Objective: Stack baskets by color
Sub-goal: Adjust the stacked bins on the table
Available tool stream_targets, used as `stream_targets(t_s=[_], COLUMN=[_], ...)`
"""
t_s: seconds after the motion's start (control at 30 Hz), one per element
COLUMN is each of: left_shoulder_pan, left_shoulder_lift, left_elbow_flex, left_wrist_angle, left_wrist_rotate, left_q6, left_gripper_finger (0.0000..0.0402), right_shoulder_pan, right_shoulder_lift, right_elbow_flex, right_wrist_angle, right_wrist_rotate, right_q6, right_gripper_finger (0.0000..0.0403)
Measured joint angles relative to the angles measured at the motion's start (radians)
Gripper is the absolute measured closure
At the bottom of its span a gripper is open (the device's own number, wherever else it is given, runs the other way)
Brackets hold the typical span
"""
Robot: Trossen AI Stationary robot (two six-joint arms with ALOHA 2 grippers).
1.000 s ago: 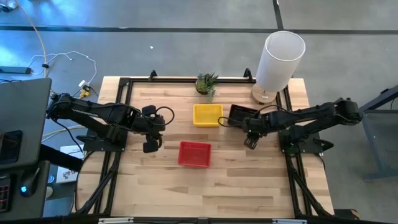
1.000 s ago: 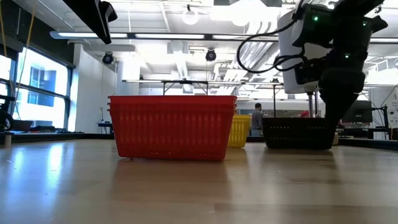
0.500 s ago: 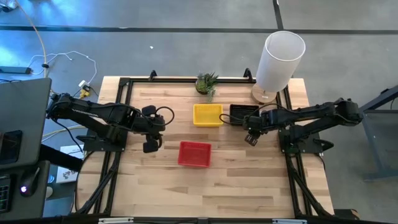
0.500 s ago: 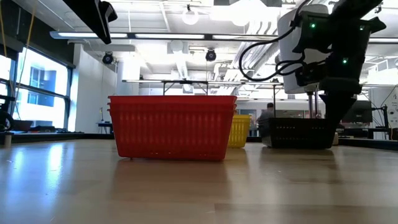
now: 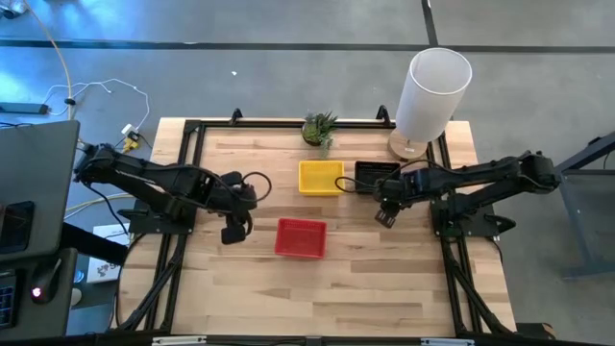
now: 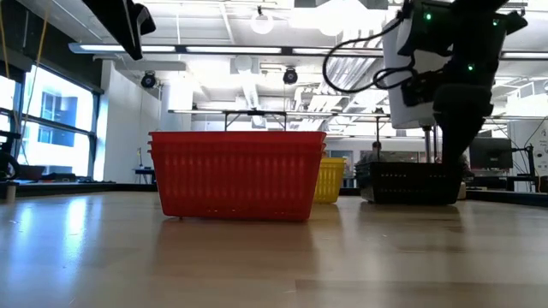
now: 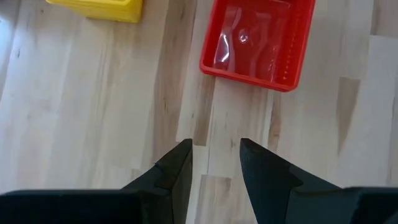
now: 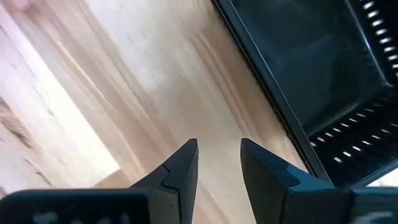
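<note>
Wooden tabletop: our right claw has backed off, empty and parted, from the black baskets. Yellow stack at 9 o'clock of them, red stack nearer center; left claw released. Sorting looks basically done.

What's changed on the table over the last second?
The right hand has barely moved beside the black basket stack. The left hand dropped a little toward the near edge. Both hands are open and empty. The red stack stayed put.
</note>
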Motion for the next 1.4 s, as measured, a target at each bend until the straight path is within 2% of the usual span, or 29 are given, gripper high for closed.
stream_targets(t_s=[0.3, 0.77, 1.4], left_shoulder_pan=[-0.05, -0.094, -0.081], left_shoulder_lift=[0.122, 0.334, 0.538], left_elbow_flex=[0.0, 0.0, -0.001], left_wrist_angle=[0.014, 0.127, 0.327], left_wrist_rotate=[-0.015, 0.006, 0.061], left_q6=[-0.026, -0.029, -0.033], left_gripper_finger=[0.028, 0.028, 0.028], right_shoulder_pan=[0.035, 0.073, 0.103], right_shoulder_lift=[0.0, 0.0, 0.0], right_elbow_flex=[0.043, 0.043, 0.043], right_wrist_angle=[-0.006, 0.009, 0.026], right_wrist_rotate=[0.019, 0.063, 0.062], right_q6=[0.017, 0.052, 0.052], right_gripper_finger=[0.0295, 0.0295, 0.0295])
